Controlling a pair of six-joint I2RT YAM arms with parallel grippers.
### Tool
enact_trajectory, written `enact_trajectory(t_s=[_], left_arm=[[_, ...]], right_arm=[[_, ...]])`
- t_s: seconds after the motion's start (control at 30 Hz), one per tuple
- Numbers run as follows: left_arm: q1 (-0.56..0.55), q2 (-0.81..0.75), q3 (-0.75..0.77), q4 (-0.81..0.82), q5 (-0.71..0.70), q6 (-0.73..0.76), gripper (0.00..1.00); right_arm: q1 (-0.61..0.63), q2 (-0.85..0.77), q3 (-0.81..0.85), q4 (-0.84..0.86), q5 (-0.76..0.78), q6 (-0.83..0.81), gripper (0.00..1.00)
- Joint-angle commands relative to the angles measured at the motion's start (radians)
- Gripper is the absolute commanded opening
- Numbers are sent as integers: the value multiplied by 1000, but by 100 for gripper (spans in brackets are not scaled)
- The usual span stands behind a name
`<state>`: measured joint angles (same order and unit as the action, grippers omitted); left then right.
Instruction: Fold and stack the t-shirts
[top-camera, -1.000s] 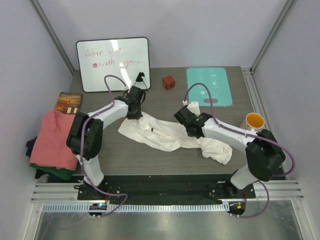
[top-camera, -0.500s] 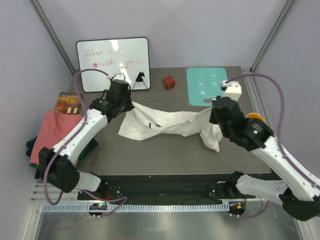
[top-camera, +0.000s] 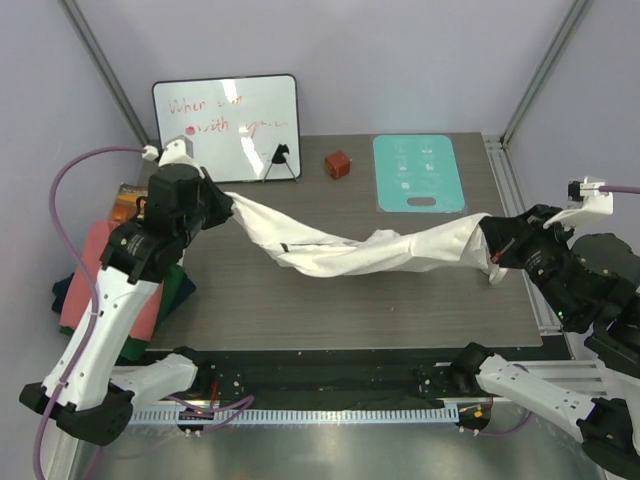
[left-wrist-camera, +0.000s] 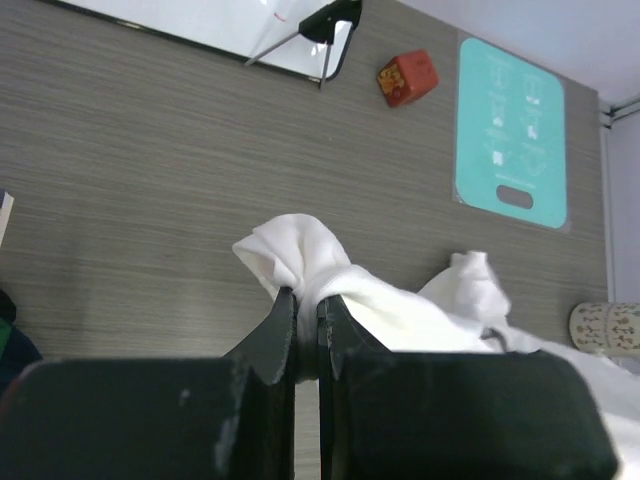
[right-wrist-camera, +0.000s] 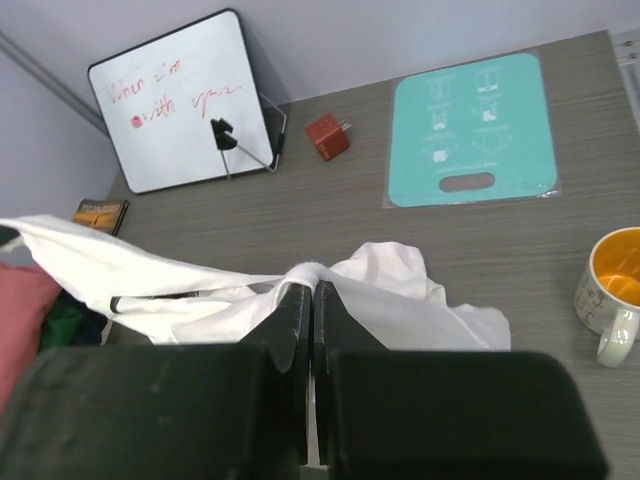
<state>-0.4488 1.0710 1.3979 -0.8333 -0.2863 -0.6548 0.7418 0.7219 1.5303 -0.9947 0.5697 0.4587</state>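
The white t-shirt (top-camera: 360, 250) hangs stretched in the air between my two grippers, sagging over the middle of the table. My left gripper (top-camera: 226, 205) is shut on its left end; the left wrist view shows white cloth (left-wrist-camera: 300, 255) pinched between the jaws (left-wrist-camera: 306, 300). My right gripper (top-camera: 487, 240) is shut on its right end, with cloth (right-wrist-camera: 400, 290) bunched at the jaw tips (right-wrist-camera: 312, 290). A salmon-pink shirt (top-camera: 95, 275) lies on a pile at the table's left edge, over a dark green one (top-camera: 175, 285) and a navy one (top-camera: 60, 292).
A whiteboard (top-camera: 227, 125) stands at the back left, with a small red cube (top-camera: 338, 163) and a teal mat (top-camera: 418, 172) at the back. A yellow-lined mug (right-wrist-camera: 612, 290) stands at the right. A book (top-camera: 125, 205) lies behind the shirt pile.
Both arms have risen and moved apart, left arm leftward and right arm rightward. The white shirt has gone from a crumpled heap on the table to a stretched band held in the air.
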Motion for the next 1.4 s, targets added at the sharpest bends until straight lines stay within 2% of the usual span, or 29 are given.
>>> enact_trajectory(t_s=[0.0,0.23,0.3,0.37,0.43,0.57,0.73,1.0,1.03,1.1,1.17,1.23,1.3,1.37], left_arm=[[-1,-6,91,-102,-19,-2,0],[-1,47,101,-119,61,20,0],[-1,79,104,-161,49,24,0],[-1,131,92,-208,-23,17,0],[-1,168,75,-242,-103,11,0],[-1,283,30,-236,-168,6,0],[1,423,16,-198,-177,17,0],[2,627,70,-174,-183,52,0],[2,650,81,-179,-192,57,0],[5,668,84,-176,-200,69,0],[12,682,78,-175,-209,81,0],[19,682,63,-162,-211,90,0],[22,673,52,-150,-209,98,0],[27,667,39,-133,-199,101,0]], right_arm=[[-2,19,53,-126,-148,73,1],[-2,-81,-24,-217,-303,210,1],[-2,-122,-103,-237,-323,251,1],[-2,-148,-172,-239,-358,322,1],[-2,-179,-283,-201,-404,362,1],[-2,-225,-470,-150,-513,461,1],[-2,-245,-686,-122,-585,505,1],[-2,-172,-956,96,-734,538,2],[-4,-153,-970,117,-744,519,8],[-2,-100,-958,113,-737,486,28],[-2,-78,-906,70,-667,442,30],[-2,-62,-785,16,-586,410,38],[-2,-44,-657,-10,-429,353,55],[-2,10,-589,-15,-349,304,60]])
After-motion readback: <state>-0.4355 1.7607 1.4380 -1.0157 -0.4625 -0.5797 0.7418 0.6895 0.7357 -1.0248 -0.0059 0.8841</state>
